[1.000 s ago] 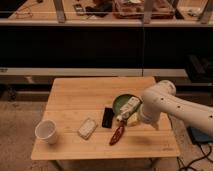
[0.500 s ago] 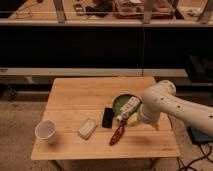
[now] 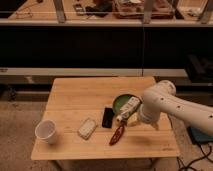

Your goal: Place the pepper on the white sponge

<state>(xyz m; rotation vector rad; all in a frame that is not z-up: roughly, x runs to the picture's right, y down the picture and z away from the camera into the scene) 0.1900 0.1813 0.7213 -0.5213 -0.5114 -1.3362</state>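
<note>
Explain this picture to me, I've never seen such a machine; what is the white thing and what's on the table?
The white jointed thing on the right is a robot arm; its base is out of view. The single picture looks down on a light wooden table. The arm's gripper hangs low over the table, to the right of a slim dark-red chili pepper; it does not hold the pepper. Left of the pepper in the picture lie a black rectangular block, a flat off-white sponge and a white paper cup. A round green dish sits behind the gripper.
</note>
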